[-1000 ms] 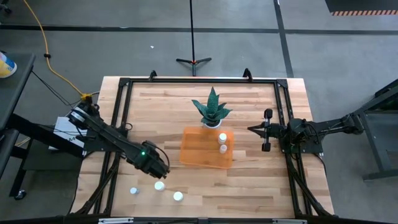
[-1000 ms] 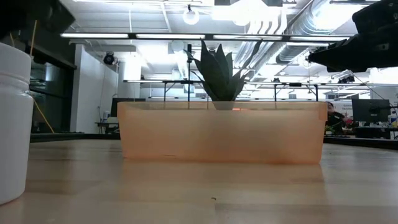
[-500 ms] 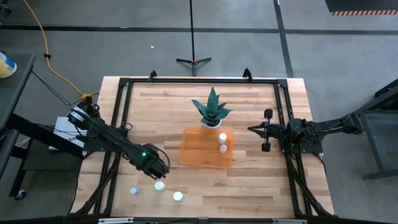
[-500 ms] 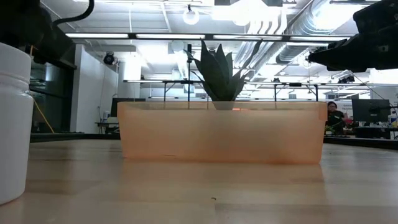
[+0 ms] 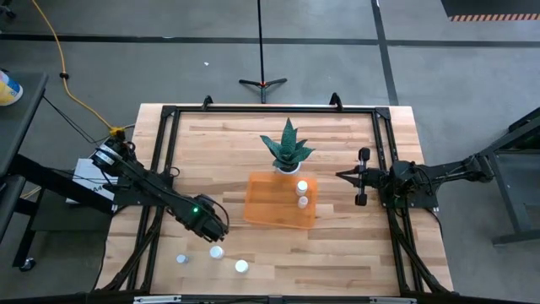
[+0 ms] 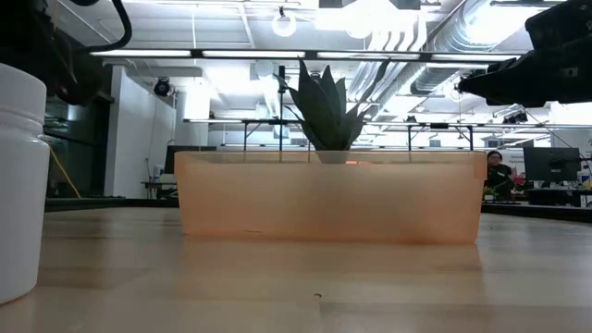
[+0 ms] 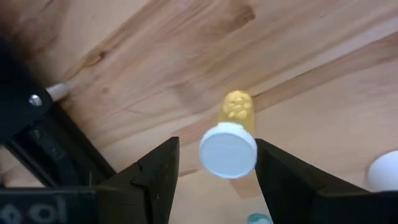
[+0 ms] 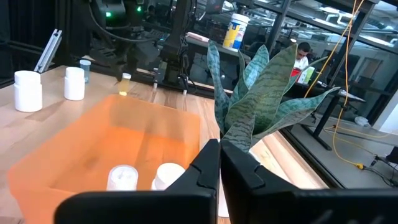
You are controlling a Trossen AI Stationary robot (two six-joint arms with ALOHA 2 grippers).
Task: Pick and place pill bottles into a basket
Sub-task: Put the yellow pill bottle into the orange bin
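- High view: left claw [image 5: 213,228] low over the near-left part of the bench [image 5: 337,253], just above one pill bottle [image 5: 216,252]; three further loose bottles at [image 5: 180,259] and [image 5: 241,267]. Orange basket [image 5: 268,207] mid-bench, holding two bottles [image 5: 302,187] [image 5: 302,201] at its right end. Potted plant [image 5: 287,148] just behind the basket. Right claw [image 5: 342,176] parked to the right of the basket, well apart from it.
- Low view: basket wall [image 6: 328,199] across the centre, plant leaves [image 6: 324,106] rising behind; one bottle [image 6: 20,185] large at the left edge.
- Left wrist view: left claw [image 7: 217,171] spread wide, gripping nothing; white bottle cap [image 7: 228,150] between the fingers [image 7: 155,177], clear of both. The bottle's yellow body shows beyond the cap.
- Right wrist view: right claw [image 8: 220,163] with fingers pressed together, empty. Two bottles [image 8: 122,177] [image 8: 168,175] inside the basket [image 8: 74,149]; four more [image 8: 28,90] [image 8: 74,83] standing on the bench beyond it.
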